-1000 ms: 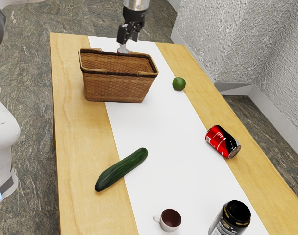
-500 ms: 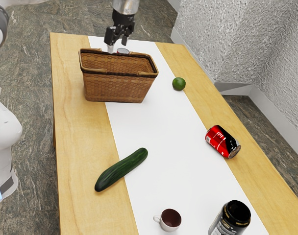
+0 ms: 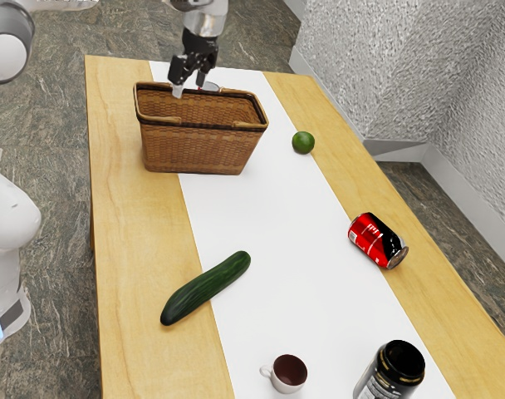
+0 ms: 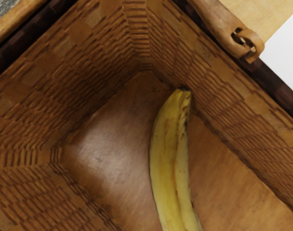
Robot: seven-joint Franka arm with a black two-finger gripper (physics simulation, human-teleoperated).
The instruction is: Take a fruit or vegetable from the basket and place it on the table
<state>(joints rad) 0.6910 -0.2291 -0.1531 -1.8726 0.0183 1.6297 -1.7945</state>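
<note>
Pale wood is stretching across the table [image 3: 128, 249], with a white band [image 3: 269, 208] running along its length and grey stone floor [image 3: 45, 116] showing beyond its edge. Down inside the wicker basket [image 3: 194, 150], a yellow banana [image 4: 170, 163] is lying on the bottom, its dark-tipped end pointing at the woven wall and its body curving away across the brown floor of the basket. Over it the black gripper [image 3: 189, 86] is hanging, pointing down at the basket's far rim, so the banana is resting below it, well apart from the fingertips. Its two fingers are standing apart, holding nothing. Just behind the basket, the rim of some clear-looking vessel [image 3: 208, 86] is peeking out, mostly hidden. Toward the exterior view's right, a green lime [image 3: 303, 142] is sitting near the basket at the band's edge. Farther off, a red and black can [image 3: 377, 240] is lying on its side, while a cucumber [image 3: 206, 288] is slanting across the band's other edge. Farthest from the basket, a small white cup [image 3: 289, 374] with something dark in it is standing near a black jar [image 3: 391, 371].
</note>
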